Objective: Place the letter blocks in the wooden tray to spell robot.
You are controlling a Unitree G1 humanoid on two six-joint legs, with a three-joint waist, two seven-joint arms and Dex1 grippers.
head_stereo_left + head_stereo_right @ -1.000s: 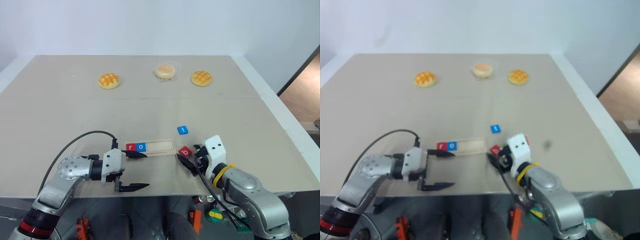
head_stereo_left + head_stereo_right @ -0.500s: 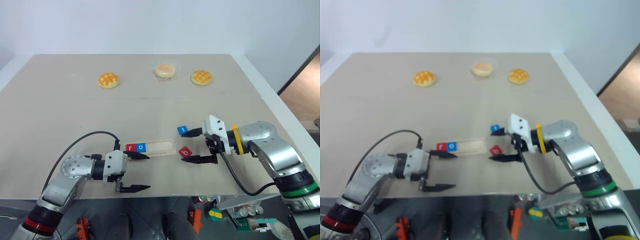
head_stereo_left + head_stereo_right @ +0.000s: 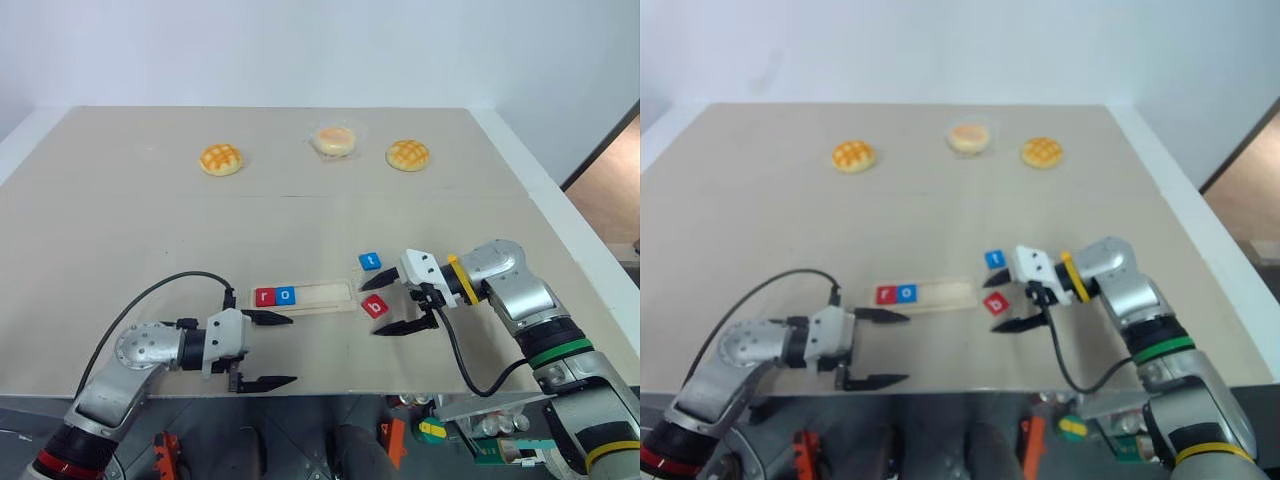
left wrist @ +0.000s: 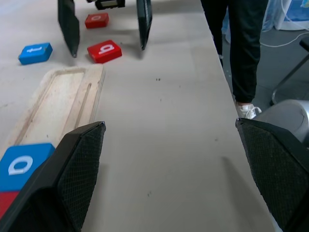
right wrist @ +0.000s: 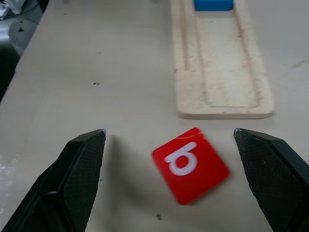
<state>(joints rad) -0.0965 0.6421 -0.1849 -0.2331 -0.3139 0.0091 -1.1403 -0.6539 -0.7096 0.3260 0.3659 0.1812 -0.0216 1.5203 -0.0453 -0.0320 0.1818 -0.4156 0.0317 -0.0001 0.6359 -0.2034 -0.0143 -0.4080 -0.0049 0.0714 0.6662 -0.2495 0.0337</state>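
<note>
Beside the wooden tray (image 3: 300, 296), the right gripper (image 3: 392, 303) spreads wide around the red b block (image 5: 190, 164), seemingly not touching; the left gripper (image 3: 270, 349) gapes too.

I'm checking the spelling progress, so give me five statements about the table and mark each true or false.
1. The wooden tray holds two blocks, a red r block and a blue o block. True.
2. The red b block sits inside the tray. False: it lies on the table just off the tray's end.
3. The right gripper is open, its fingers either side of the b block. True.
4. The blue t block is held by the left gripper. False: it lies free on the table, and that gripper is open and empty.
5. Three buns lie at the table's far side. True.
</note>
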